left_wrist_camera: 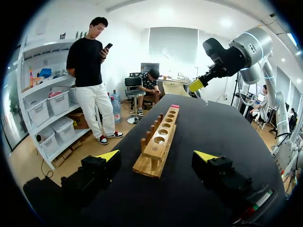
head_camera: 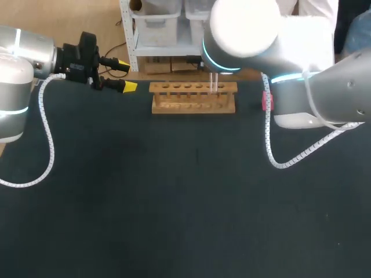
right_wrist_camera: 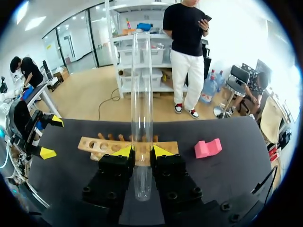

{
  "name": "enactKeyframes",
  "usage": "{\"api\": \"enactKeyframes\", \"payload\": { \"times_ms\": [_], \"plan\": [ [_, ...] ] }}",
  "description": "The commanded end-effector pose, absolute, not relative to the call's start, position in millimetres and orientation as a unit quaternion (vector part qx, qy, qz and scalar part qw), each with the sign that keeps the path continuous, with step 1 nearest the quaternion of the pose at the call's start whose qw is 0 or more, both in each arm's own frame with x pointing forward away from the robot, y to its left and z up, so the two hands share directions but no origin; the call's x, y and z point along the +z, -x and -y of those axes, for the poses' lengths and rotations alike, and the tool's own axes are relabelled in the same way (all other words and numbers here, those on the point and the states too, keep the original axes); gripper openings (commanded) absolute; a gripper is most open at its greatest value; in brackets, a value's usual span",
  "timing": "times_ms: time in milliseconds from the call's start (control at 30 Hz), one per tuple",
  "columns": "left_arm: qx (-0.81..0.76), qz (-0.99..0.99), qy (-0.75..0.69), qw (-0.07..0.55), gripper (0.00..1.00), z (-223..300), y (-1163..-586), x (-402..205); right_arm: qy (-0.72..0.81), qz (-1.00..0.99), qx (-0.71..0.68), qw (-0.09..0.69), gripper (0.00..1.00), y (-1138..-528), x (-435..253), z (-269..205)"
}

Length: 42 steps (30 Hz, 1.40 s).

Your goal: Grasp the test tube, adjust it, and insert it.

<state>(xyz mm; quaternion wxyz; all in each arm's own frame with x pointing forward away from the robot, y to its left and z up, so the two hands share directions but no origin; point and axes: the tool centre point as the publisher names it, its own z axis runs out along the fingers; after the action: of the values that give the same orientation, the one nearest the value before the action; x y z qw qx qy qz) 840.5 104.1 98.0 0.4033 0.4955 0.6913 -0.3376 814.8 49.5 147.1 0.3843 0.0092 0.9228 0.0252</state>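
right gripper (right_wrist_camera: 142,152): one, clamped on the test tube (right_wrist_camera: 142,94). tube held upright over the wooden rack (right_wrist_camera: 94,144), presumably to line it up with a hole. left gripper (left_wrist_camera: 158,158): one, fingers spread, empty, facing the rack's end (likely on standby). pink block (right_wrist_camera: 208,147): one.

The head view looks down from high behind, with the wooden rack (head_camera: 193,98) near the far edge of the table (head_camera: 174,202). The left wrist view sits low off 1 end of the rack, sighting along its holes. The right wrist view faces its long side from close above. All 3 share the rack.
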Motion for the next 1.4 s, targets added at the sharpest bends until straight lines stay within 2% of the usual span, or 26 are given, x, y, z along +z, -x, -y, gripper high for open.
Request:
{"api": "enactKeyframes", "payload": {
  "times_ms": [33, 1067, 1167, 1400],
  "plan": [
    [-0.338, -0.691, -0.496, 0.403, 1.00, -104, -841, 97, -0.015, -0.890, 0.024, 0.455, 0.00, -818, 146, -51],
    [-0.338, -0.691, -0.496, 0.403, 1.00, -104, -841, 97, -0.017, -0.887, 0.045, 0.460, 0.00, -821, 148, -50],
    [-0.338, -0.691, -0.496, 0.403, 1.00, -104, -841, 97, -0.032, -0.862, 0.013, 0.506, 0.00, -828, 147, -56],
    [-0.338, -0.691, -0.496, 0.403, 1.00, -104, -841, 97, -0.053, -0.831, -0.032, 0.553, 0.00, -837, 138, -65]
  ]
}}
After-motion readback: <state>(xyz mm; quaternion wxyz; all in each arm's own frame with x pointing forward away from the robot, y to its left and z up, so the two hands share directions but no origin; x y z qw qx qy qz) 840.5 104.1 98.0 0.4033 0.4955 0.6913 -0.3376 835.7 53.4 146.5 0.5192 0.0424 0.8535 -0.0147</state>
